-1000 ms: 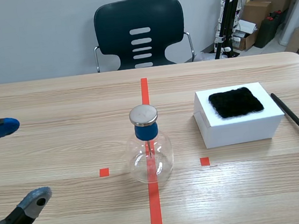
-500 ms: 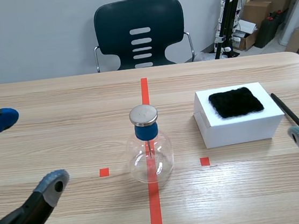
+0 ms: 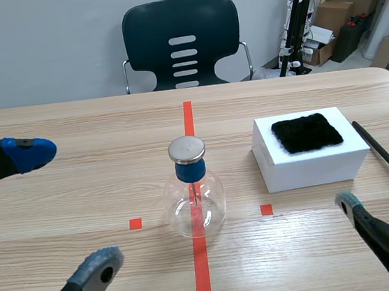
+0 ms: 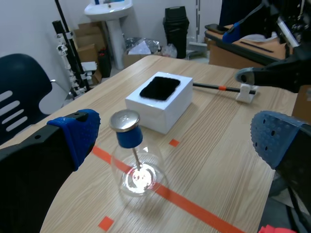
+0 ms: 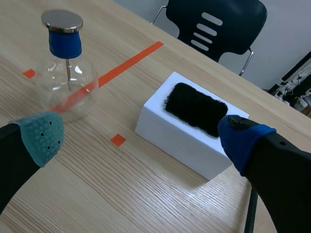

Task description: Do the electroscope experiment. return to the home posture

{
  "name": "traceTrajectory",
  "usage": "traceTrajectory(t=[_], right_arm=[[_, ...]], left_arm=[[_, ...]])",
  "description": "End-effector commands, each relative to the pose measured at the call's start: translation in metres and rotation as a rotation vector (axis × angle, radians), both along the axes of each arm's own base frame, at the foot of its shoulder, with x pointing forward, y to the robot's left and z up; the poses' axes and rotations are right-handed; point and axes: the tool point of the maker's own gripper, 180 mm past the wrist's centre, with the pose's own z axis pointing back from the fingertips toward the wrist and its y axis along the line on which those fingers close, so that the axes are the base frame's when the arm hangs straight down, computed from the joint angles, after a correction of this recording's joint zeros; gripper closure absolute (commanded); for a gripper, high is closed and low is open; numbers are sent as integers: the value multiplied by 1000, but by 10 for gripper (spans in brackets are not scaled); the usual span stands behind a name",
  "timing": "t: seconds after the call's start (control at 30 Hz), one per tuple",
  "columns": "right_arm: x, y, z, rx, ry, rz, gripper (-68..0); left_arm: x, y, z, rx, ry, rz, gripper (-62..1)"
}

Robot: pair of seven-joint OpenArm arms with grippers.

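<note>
The electroscope, a clear glass flask [image 3: 194, 200] with a blue stopper and a round metal cap [image 3: 186, 148], stands on the red tape line at the table's middle. To its right, a white box [image 3: 308, 159] carries a black fur pad [image 3: 306, 133]. A black rod [image 3: 387, 158] with an orange-red end lies to the right of the box. My left gripper [image 3: 65, 209] is open, left of the flask [image 4: 136, 170], and holds nothing. My right gripper [image 3: 380, 166] is open, low at the right, over the rod. From the right wrist, the flask [image 5: 68, 82] and box [image 5: 189, 141] lie ahead.
A dark chair [image 3: 181, 41] stands behind the table's far edge. Cardboard boxes [image 3: 347, 8] and a black stand are at the back right. In the left wrist view the right gripper [image 4: 239, 54] hangs beyond the rod [image 4: 218, 88].
Both arms have come further into the scene view. The left gripper has shifted right, toward the flask. The right gripper has come in from the right edge. Flask, box and rod stayed put.
</note>
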Motion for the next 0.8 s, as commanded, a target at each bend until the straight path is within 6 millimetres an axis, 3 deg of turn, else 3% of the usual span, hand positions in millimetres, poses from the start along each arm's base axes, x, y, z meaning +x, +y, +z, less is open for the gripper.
traceTrajectory(t=[0.0,0.27,0.77], right_arm=[[-6,4,7,47,-12,26,-679],[-25,11,5,90,21,63,-679],[-29,14,3,101,41,81,-679]], left_arm=[[-4,-5,11,-43,-7,-6,-623],[3,-3,19,-102,-27,90,-623],[-4,-6,11,-71,-41,125,-623]])
